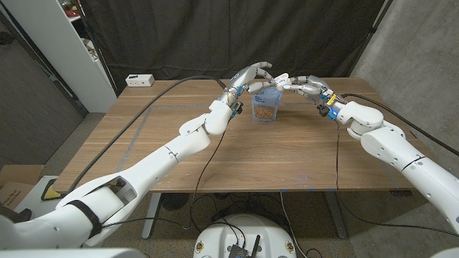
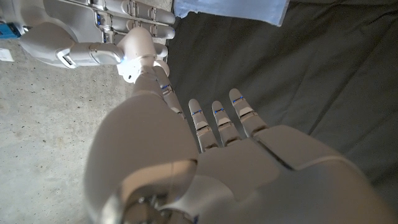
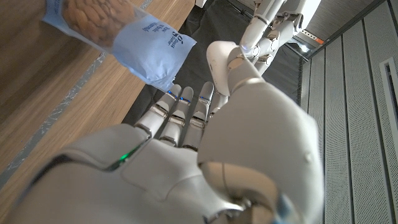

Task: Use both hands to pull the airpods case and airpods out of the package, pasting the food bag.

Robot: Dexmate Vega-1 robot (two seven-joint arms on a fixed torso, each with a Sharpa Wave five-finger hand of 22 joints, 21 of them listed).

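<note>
Both hands meet above the top edge of the food bag (image 1: 265,107), which stands upright on the wooden table (image 1: 287,161) toward its far side. The bag is pale blue with a clear window showing brown, nut-like pieces.

The left hand (image 1: 249,77) reaches in over the bag's top from its own side, fingers (image 2: 217,115) bent, their tips above the bag and the thumb reaching out beneath them. In the left wrist view the blue bag top (image 2: 231,9) lies just past the fingertips, but I cannot tell whether the hand touches it.

The right hand (image 1: 305,86) comes in from the opposite side, fingers (image 3: 180,109) stretched toward the same top edge, thumb closed toward the index finger on a small white object. In the right wrist view the bag hangs just beyond the fingertips; whether it is gripped cannot be told.

The two hands' fingertips nearly touch each other over the bag.
</note>
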